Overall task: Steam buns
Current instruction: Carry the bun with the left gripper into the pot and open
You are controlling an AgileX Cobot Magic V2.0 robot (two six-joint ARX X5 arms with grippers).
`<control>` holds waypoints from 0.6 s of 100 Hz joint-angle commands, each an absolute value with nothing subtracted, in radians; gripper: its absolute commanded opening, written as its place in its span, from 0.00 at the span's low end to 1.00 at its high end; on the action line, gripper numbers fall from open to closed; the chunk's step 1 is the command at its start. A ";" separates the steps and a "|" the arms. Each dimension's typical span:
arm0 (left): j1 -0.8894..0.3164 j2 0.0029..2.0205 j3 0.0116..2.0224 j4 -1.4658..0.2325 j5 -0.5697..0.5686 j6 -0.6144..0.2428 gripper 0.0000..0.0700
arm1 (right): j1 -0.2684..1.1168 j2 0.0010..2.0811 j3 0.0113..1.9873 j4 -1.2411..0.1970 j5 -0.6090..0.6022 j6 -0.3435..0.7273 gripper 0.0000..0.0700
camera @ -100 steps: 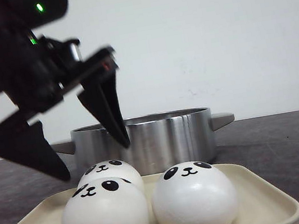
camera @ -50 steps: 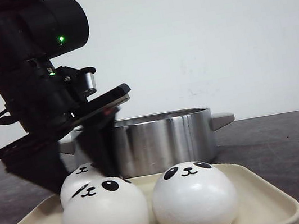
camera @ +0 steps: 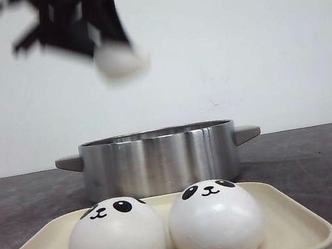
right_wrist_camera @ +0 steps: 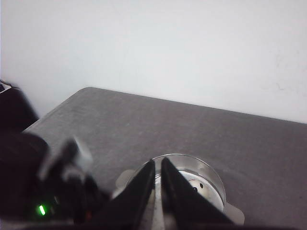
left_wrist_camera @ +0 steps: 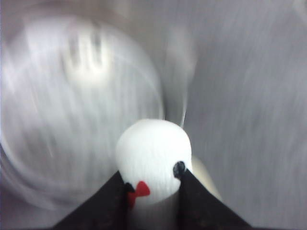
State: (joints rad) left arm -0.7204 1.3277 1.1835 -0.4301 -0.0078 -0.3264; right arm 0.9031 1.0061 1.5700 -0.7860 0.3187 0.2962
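**Aloft: one bun pinched in the left gripper**

High at the left, the left gripper (camera: 105, 42) is clamped on a white bun (camera: 119, 61), blurred, well above the steel pot (camera: 159, 159). Below, two panda buns (camera: 116, 238) (camera: 215, 220) sit side by side, not quite touching, on the cream tray (camera: 295, 221) in front of the pot. The right gripper (right_wrist_camera: 158, 184) hangs above the pot, fingers nearly together, holding nothing.

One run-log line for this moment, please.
left gripper: shut on bun, raised above pot | right gripper: nearly closed, empty | tray: two buns
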 commanded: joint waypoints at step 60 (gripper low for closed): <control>-0.542 1.760 1.240 -0.167 -0.042 -0.234 0.01 | 0.914 1.025 1.584 -0.785 0.348 0.273 0.02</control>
State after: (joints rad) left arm -0.5411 1.7348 1.2255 -0.1848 -0.0471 -0.2279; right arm 0.9031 1.0122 1.5700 -0.7898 0.3443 0.2840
